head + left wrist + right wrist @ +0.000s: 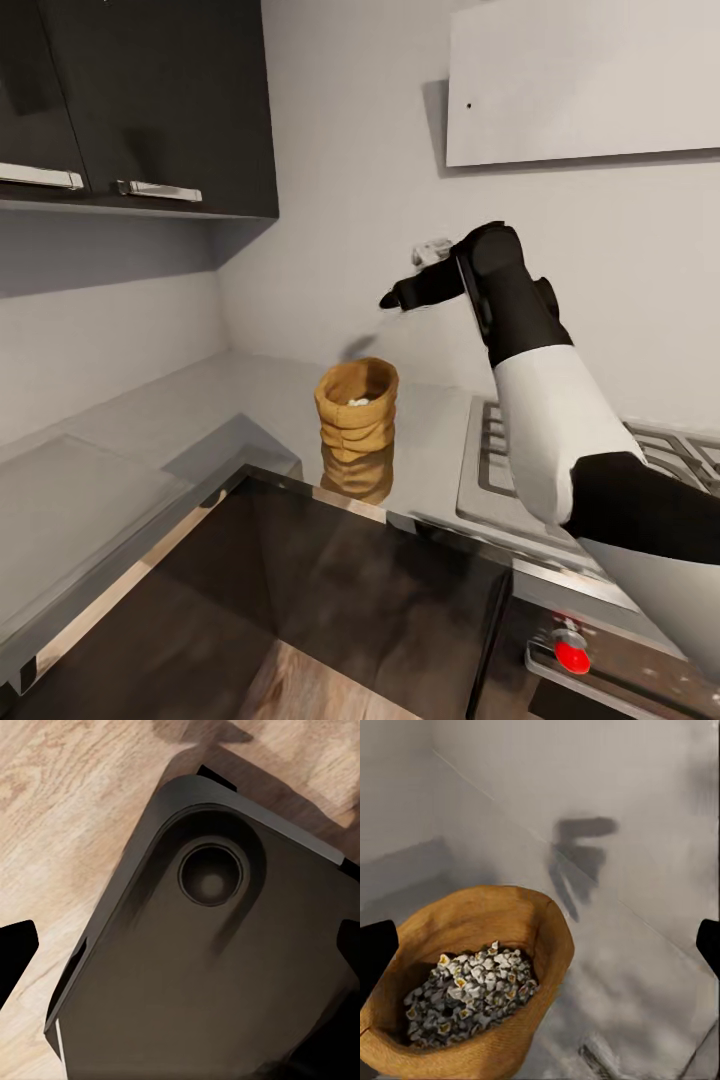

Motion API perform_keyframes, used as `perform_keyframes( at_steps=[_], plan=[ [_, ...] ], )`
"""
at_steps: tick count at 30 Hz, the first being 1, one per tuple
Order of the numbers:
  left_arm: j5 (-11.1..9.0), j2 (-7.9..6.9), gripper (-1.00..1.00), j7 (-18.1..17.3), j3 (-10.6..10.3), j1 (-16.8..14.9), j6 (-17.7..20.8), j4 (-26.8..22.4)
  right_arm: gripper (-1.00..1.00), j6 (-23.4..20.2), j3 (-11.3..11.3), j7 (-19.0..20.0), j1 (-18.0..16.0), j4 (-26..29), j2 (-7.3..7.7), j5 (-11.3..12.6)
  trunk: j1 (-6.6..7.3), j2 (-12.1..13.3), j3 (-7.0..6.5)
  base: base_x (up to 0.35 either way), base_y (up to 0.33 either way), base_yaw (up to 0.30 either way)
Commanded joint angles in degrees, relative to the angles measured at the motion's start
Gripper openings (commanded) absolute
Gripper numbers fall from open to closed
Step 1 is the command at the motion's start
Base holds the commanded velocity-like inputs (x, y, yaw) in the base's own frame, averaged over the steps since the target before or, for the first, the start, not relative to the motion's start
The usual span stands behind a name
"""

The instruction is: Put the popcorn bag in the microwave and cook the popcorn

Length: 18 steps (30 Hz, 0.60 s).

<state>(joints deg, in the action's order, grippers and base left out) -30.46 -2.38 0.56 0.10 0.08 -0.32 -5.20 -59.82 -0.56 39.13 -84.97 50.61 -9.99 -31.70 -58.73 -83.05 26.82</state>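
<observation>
Overall light: even, soft, moderately bright — no visible lamp.
Shadows: right gripper [388,299] casts a soft grey shadow on the wall; in the right wrist view it reads as a darker forked patch. Dim band under the upper cabinets [140,100].
Reflections: countertop [120,450] glossy, mirrors the popcorn bag [356,408] below its base.
Sharpness: head view crisp; both wrist views slightly soft — smeared texture near the edges.
Left wrist view: warm wood floor [67,810], diffuse shadows.

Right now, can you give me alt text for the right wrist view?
An open tan bag holding popcorn stands on a grey countertop against a grey wall. The dark fingertips sit wide apart at either edge, touching nothing.
</observation>
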Motion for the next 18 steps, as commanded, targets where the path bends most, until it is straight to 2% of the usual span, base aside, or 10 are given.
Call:
perform_keyframes(
  at_steps=[1, 3, 5, 6, 7, 8, 11, 13, 15, 18],
  plan=[
    [-0.1, -0.01, 1.0, 0.1, 0.0, 0.0, 0.0, -0.1, 1.0, -0.2, 0.1, -2.4, -0.3, -0.4, -0.01, -0.5, 0.0, 0.0, 0.06, 0.0, 0.0, 0.0],
    [-0.1, -0.03, 1.0, 0.1, 0.0, 0.0, 0.0, -0.1, 1.0, -0.2, 2.2, -5.5, -0.4, -1.7, -0.01, -0.5, 0.0, 0.0, 0.06, 0.0, 0.0, 0.0],
    [-0.1, -0.01, 1.0, 0.1, 0.0, 0.0, 0.0, -0.1, 1.0, -0.2, 7.8, -12.3, -1.6, -6.7, -0.01, -0.5, 0.0, 0.0, 0.06, 0.0, 0.0, 0.0],
    [-0.1, 0.0, 1.0, 0.1, 0.1, 0.0, 0.0, -0.1, 1.0, -0.2, 12.9, -21.9, -3.7, -10.5, -0.01, 0.3, 0.0, 0.0, 0.06, 0.0, 0.0, 0.0],
    [-0.1, 0.0, 1.0, 0.1, 0.1, 0.0, 0.0, -0.1, 1.0, -0.2, 14.9, -26.7, -4.4, -11.7, -0.01, 1.3, 0.0, 0.0, 0.06, 0.0, 0.0, 0.0],
    [-0.1, 0.0, 1.0, 0.1, 0.1, 0.0, 0.0, -0.1, 1.0, 0.0, 17.5, -35.2, -5.2, -13.1, -0.01, 5.7, 0.0, 0.0, 0.06, 0.0, 0.0, 0.0],
    [-0.1, -0.04, 1.0, 0.1, 0.0, 0.0, 0.0, -0.1, 1.0, 4.5, 18.8, -44.0, -5.3, -18.0, -0.01, 16.6, 0.0, 0.0, 0.06, 0.0, 0.0, 0.0],
    [-0.1, -0.04, 1.0, 0.1, 0.0, 0.0, 0.0, -0.1, 1.0, 7.6, 19.0, -49.2, -5.3, -23.8, -0.01, 22.0, 0.0, 0.0, 0.06, 0.0, 0.0, 0.0],
    [-0.1, -0.01, 1.0, 0.1, 0.0, 0.0, 0.0, -0.1, 1.0, 9.3, 19.0, -53.2, -5.2, -26.7, -0.01, 24.1, 0.0, 0.0, 0.06, 0.0, 0.0, 0.0],
    [-0.1, -0.01, 1.0, 0.1, 0.0, 0.0, 0.0, -0.1, 1.0, 9.9, 19.0, -55.3, -5.2, -28.0, -0.01, 25.1, 0.0, 0.0, 0.06, 0.0, 0.0, 0.0]
  ],
)
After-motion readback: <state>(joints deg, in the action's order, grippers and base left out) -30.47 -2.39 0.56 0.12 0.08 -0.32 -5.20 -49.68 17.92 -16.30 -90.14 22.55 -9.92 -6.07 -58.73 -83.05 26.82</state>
